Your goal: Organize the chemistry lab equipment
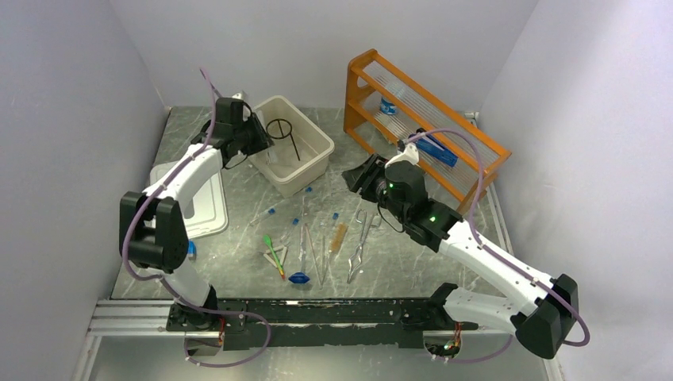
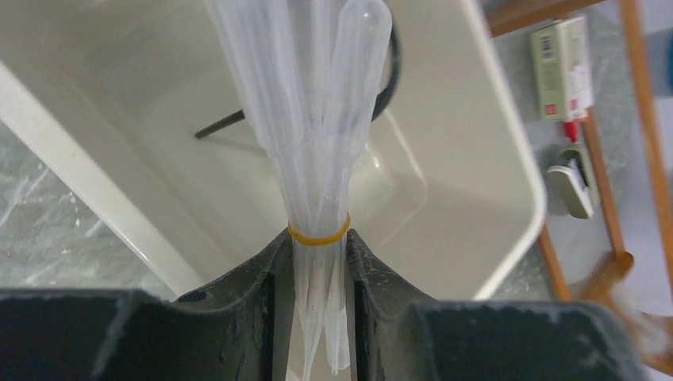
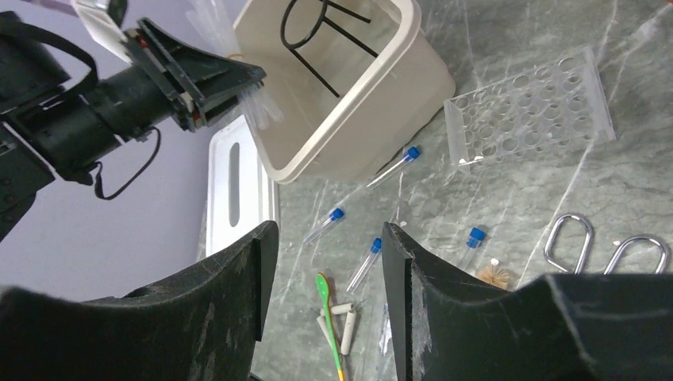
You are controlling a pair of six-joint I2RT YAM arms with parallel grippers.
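A white lid (image 1: 202,202) lies flat along the left edge of the table (image 1: 238,254). Just right of it, toward the far left corner, the left gripper (image 2: 317,270) hangs over the beige bin (image 1: 313,159). Its 2 fingers are pinching a bundle of clear droppers (image 2: 317,119) tied with a yellow rubber band (image 2: 317,236), and the bulbs reach out over the inside of the bin. The black ring stand (image 1: 284,131) lies inside the same bin.

In front of the bin, from the middle of the table toward the near edge, loose pieces lie scattered. There are 4 blue-capped test tubes (image 3: 394,167) apart from one another, then a green spoon (image 1: 274,252). Right of these are a brush (image 1: 340,236) and metal forceps (image 1: 361,238) with 2 ring handles.

The right gripper (image 3: 327,238) hovers above the table just right of the bin, its fingers spread with nothing between them. The clear tube rack (image 3: 528,115) lies flat on the table beside the bin's right side. An orange shelf rack (image 1: 421,127) stands at the far right corner.
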